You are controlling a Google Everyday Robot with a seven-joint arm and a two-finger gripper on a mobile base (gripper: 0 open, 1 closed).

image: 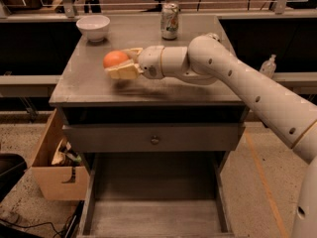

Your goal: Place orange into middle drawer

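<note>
The orange (115, 59) is round and bright, held just above the left part of the grey cabinet top (89, 86), with a shadow under it. My gripper (123, 65) reaches in from the right on the white arm (233, 76) and is shut on the orange, its pale fingers (124, 72) wrapped under and behind the fruit. The middle drawer (153, 217) stands pulled out at the bottom of the view, below and a little right of the orange, showing its pale streaked floor and thin side walls. It is empty.
A white bowl (93, 26) sits at the back left of the top and a soda can (170, 20) at the back middle. A shut drawer with a round knob (155, 139) is above the open one. A cardboard box (54, 170) stands on the floor to the left.
</note>
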